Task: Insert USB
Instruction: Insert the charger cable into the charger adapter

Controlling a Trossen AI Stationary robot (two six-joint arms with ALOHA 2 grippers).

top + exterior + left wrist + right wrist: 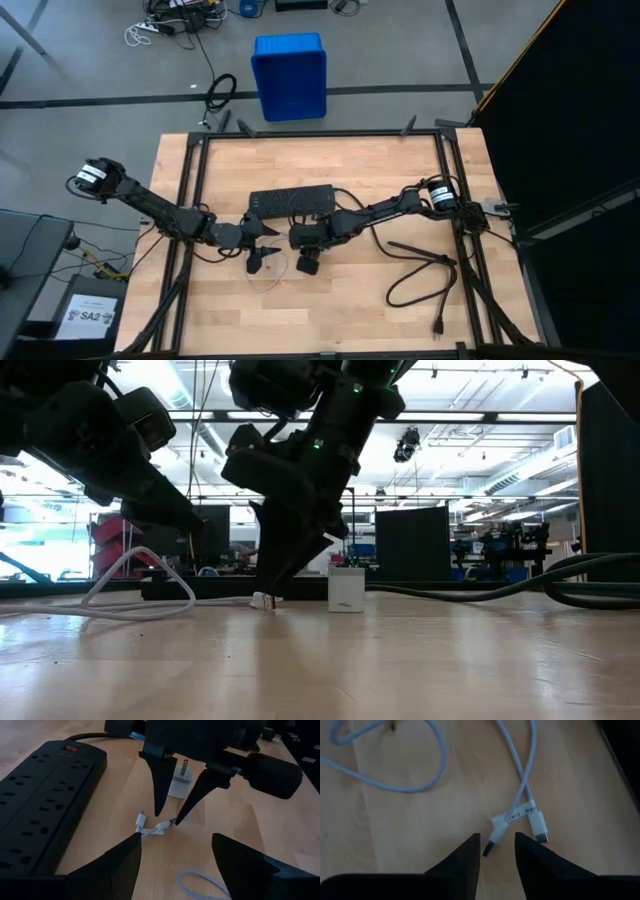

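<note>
The USB cable (pixel 520 785) is thin and whitish-grey and lies in loose loops on the wooden table (pixel 350 300), in front of the power strip. Its two plug ends are tied side by side with a small band. My right gripper (pixel 497 839) points down from above, open by a narrow gap, its fingertips on either side of one plug end (pixel 492 842). The other plug (pixel 539 826) lies just outside the fingers. My left gripper (pixel 176 837) hovers partly open a little to the table's left, above the cable's loop (pixel 200 880). My right gripper stands with one fingertip (pixel 177 820) right at the metal tip of the plug (pixel 169 823), which lies flat on the table. Whether it touches the plug I cannot tell.
A black power strip (pixel 292 200) lies just beyond the grippers toward the far edge. A small white cube adapter (pixel 181 782) stands behind the right gripper. A thick black cord (pixel 420 275) curls over the table's right half. The near middle of the table is bare wood.
</note>
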